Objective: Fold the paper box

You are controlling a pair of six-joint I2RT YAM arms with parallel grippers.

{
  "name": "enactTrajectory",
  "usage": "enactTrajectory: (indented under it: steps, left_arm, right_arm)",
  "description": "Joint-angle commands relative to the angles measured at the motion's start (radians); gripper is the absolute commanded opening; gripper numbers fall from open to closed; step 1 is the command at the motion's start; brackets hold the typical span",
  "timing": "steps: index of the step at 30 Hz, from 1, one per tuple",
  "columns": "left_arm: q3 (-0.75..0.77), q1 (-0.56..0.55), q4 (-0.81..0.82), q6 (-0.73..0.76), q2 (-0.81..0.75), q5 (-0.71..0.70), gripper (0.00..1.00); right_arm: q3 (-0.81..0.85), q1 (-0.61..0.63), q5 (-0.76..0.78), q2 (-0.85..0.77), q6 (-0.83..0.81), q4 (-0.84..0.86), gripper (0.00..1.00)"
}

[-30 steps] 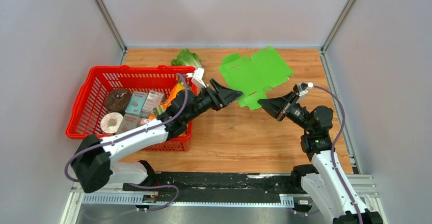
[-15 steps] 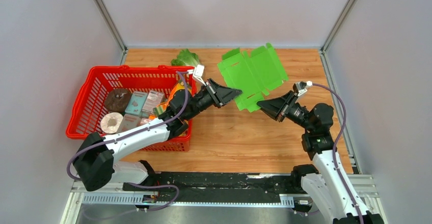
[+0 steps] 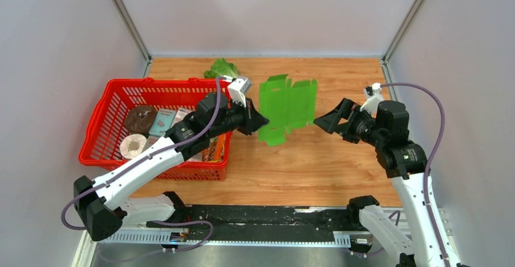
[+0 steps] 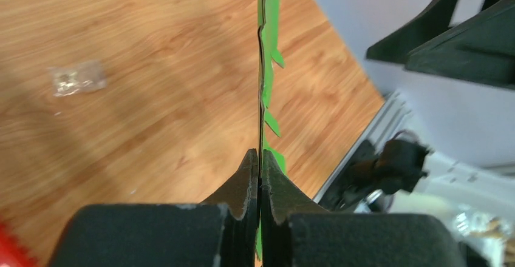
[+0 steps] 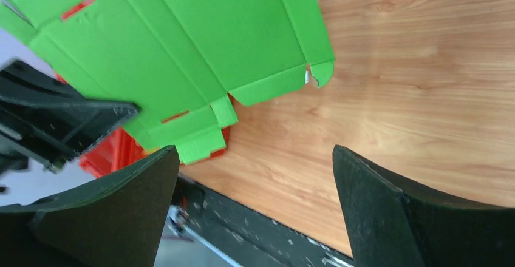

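Observation:
The paper box (image 3: 286, 105) is a bright green die-cut sheet with flaps, unfolded, held upright on edge above the table's middle. My left gripper (image 3: 262, 122) is shut on its lower left edge. In the left wrist view the card (image 4: 265, 67) runs edge-on out from between the pressed-together fingertips of the left gripper (image 4: 260, 158). My right gripper (image 3: 320, 121) stands open just right of the sheet, touching nothing. The right wrist view shows the sheet's broad face (image 5: 182, 42) ahead and to the left of the wide-apart right gripper (image 5: 255, 152).
A red basket (image 3: 164, 82) with several packets and round items sits at the left, under the left arm. A pale lettuce (image 3: 222, 69) lies behind it. A small clear bag (image 4: 76, 77) lies on the wood. Grey walls close three sides.
The left gripper shut on the sheet and took it over in the air from the right gripper. The right gripper let go, opened wide and drew back to the right.

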Motion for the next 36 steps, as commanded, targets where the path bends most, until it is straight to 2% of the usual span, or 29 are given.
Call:
enactTrajectory:
  steps: [1,2,3,6,9,14,18,19,20,24,26,28,29,30,33,35,36]
  left_arm:
    - [0.092,0.005,-0.406,0.331,-0.016,0.034,0.0]
    - [0.089,0.005,-0.417,0.348,-0.014,0.054,0.0]
    - [0.083,0.005,-0.42,0.363,-0.019,0.132,0.0]
    - [0.069,0.005,-0.432,0.416,-0.025,0.262,0.0]
    - [0.055,0.005,-0.448,0.425,-0.049,0.298,0.0]
    - [0.052,0.005,-0.457,0.425,-0.066,0.398,0.0]
    - [0.044,0.004,-0.449,0.446,-0.071,0.505,0.0]
    - [0.047,0.005,-0.457,0.455,-0.071,0.517,0.0]
    - [0.056,0.005,-0.463,0.463,-0.071,0.525,0.0]
    - [0.083,0.004,-0.518,0.514,-0.079,0.53,0.0]
    - [0.081,0.005,-0.533,0.523,-0.091,0.533,0.0]
    - [0.083,0.005,-0.546,0.538,-0.1,0.527,0.0]
    - [0.083,0.005,-0.547,0.54,-0.109,0.524,0.0]
    - [0.084,0.005,-0.549,0.541,-0.112,0.525,0.0]
    - [0.083,0.004,-0.515,0.526,-0.129,0.528,0.0]
    - [0.073,0.005,-0.491,0.511,-0.135,0.534,0.0]
    - [0.07,0.005,-0.468,0.496,-0.137,0.551,0.0]
  right_arm:
    - [0.161,0.144,0.107,0.098,-0.275,-0.133,1.0]
    - [0.213,0.191,0.111,0.118,-0.303,-0.113,1.0]
    - [0.238,0.284,0.123,0.144,-0.338,-0.095,1.0]
    - [0.369,0.417,0.219,0.273,-0.479,-0.113,1.0]
    - [0.443,0.446,0.186,0.369,-0.59,-0.144,0.97]
    - [0.42,0.446,0.1,0.383,-0.728,-0.091,0.95]
    - [0.39,0.446,-0.113,0.377,-0.773,-0.088,0.9]
    - [0.373,0.446,-0.197,0.374,-0.762,-0.069,0.88]
    - [0.364,0.446,-0.219,0.371,-0.751,-0.056,0.84]
    - [0.319,0.446,-0.297,0.339,-0.696,-0.006,0.62]
    - [0.301,0.446,-0.374,0.322,-0.687,0.001,0.59]
    - [0.292,0.446,-0.408,0.305,-0.685,0.007,0.53]
    - [0.288,0.445,-0.412,0.301,-0.667,0.014,0.51]
    - [0.284,0.446,-0.417,0.298,-0.658,0.033,0.43]
    - [0.275,0.446,-0.462,0.298,-0.648,0.033,0.28]
    - [0.261,0.446,-0.422,0.285,-0.612,0.043,0.27]
    - [0.25,0.446,-0.407,0.278,-0.59,0.065,0.21]
